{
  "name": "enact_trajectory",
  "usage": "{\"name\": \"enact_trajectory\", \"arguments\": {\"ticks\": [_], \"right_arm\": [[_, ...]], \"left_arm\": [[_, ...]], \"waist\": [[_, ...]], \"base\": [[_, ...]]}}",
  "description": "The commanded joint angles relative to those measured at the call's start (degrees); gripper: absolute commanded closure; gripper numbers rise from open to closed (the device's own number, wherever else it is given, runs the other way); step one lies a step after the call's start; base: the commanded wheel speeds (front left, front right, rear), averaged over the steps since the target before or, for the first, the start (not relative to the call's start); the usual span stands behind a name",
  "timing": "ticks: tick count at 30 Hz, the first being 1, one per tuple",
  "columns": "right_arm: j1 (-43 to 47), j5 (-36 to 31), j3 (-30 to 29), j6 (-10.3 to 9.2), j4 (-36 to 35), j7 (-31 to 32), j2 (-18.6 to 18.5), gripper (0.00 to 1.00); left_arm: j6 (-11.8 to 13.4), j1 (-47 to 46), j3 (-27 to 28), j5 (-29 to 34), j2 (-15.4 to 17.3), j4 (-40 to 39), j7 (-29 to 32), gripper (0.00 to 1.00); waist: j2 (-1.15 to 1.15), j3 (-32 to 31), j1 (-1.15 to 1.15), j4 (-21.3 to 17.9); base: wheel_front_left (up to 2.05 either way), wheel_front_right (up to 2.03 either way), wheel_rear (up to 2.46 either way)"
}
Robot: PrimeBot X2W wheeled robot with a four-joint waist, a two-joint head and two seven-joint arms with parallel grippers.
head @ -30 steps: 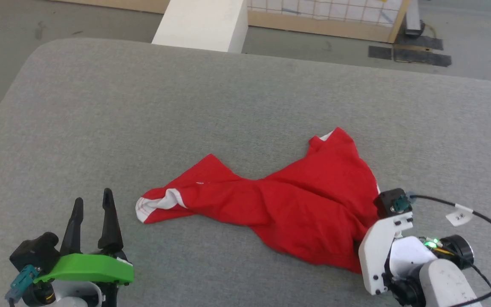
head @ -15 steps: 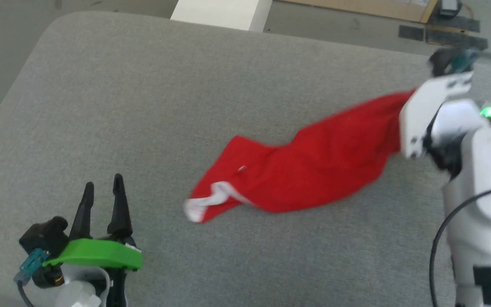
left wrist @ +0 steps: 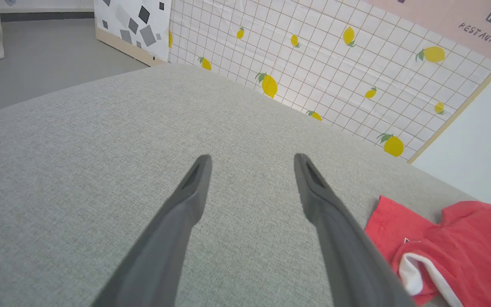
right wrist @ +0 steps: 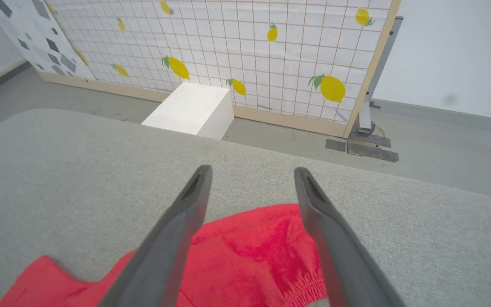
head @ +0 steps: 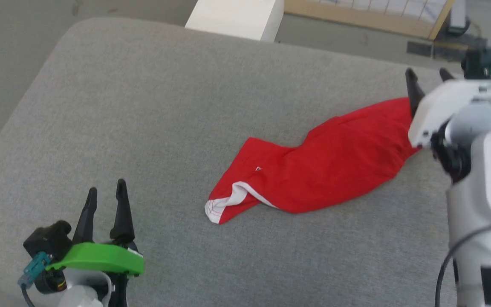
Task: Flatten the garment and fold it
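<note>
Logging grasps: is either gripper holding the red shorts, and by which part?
Nothing is held. The right gripper is open over the shorts at their elastic waistband end; the left gripper is open, away from them.

Head view: high, angled down over grey surface (head: pixel 143 106). Left wrist view: low, near surface, facing lemon-print panel (left wrist: pixel 313 55). Right wrist view: close above garment (right wrist: pixel 249 256), facing same panel. Shared: garment, surface.

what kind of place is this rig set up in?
Probably a staged indoor test set, not a home: a wood-framed lemon-print panel standing on a bare grey floor, a "RESTAURANT" sign, and a grey fabric-covered table.
</note>
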Motion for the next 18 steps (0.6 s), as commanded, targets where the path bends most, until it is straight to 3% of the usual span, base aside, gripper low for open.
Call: {"name": "enact_trajectory", "arguments": {"ticks": [1, 5, 11, 18], "right_arm": [[3.8, 1.4, 0.4, -0.09, -1.0, -1.6, 0.0, 0.00], [12.9, 6.2, 0.9, -0.09, -4.7, -4.1, 0.0, 0.00], [23.4, 10.2, 5.6, -0.09, -7.1, -1.6, 0.0, 0.00], [20.3, 8.1, 8.3, -0.09, -4.5, 2.3, 0.0, 0.00]], "left_arm": [[-0.4, 1.0, 0.2, 0.8, -0.2, 0.0, -0.2, 0.00], [-0.4, 2.2, 0.1, 1.3, -0.4, -0.2, -0.2, 0.00], [-0.4, 3.1, -0.2, 1.3, -0.8, -0.6, -0.2, 0.00], [-0.4, 1.9, -1.4, 0.5, -1.0, -0.8, -0.2, 0.00]], "waist": [[0.52, -2.8, 0.00, -1.8], [0.52, -4.3, 0.00, -3.1], [0.52, -4.3, 0.00, -4.3], [0.52, -1.9, 0.00, -3.0]], "base": [[0.00, 0.00, 0.00], [0.00, 0.00, 0.00], [0.00, 0.00, 0.00], [0.00, 0.00, 0.00]]}}
